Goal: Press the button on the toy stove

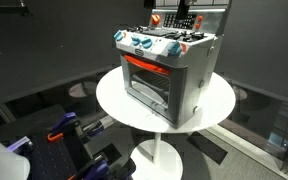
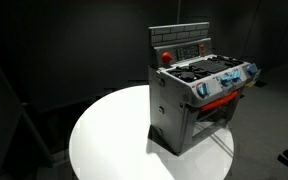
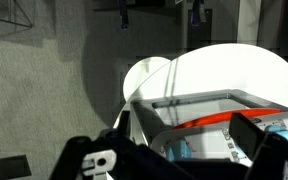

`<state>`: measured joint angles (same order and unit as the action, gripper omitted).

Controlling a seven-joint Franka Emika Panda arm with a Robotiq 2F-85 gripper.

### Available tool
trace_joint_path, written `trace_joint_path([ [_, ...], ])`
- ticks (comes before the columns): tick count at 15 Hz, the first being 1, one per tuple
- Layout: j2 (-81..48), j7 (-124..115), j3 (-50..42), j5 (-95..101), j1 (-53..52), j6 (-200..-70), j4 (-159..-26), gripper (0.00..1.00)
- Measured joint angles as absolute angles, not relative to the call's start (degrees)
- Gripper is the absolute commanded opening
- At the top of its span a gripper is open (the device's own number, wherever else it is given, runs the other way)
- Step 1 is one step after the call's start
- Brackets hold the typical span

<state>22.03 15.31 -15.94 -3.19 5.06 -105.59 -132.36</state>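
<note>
The toy stove (image 1: 169,70) stands on a round white table (image 1: 114,100) and shows in both exterior views (image 2: 199,95). It is silver-grey with a dark glass door, a red-orange strip above it, blue-white knobs and an upright back panel. A red round button (image 2: 165,57) sits on the back panel's left side. My gripper (image 3: 184,145) is open and empty. In the wrist view its two dark fingers frame the stove's door and red strip (image 3: 214,118), and the picture stands upside down. In an exterior view the gripper (image 1: 84,128) is high at the top edge, by the stove's back panel.
The table's white pedestal foot (image 1: 159,158) stands on a dark floor. Dark curtains surround the scene. Robot parts with blue-purple fittings (image 1: 62,128) fill the lower left in an exterior view. White tabletop (image 2: 109,135) lies bare beside the stove.
</note>
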Motion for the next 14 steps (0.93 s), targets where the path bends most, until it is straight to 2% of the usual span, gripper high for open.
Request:
trace_joint_path([
  [14,14.90,4.16,-6.90,2.93,5.19,-130.97,-131.53,1.00],
])
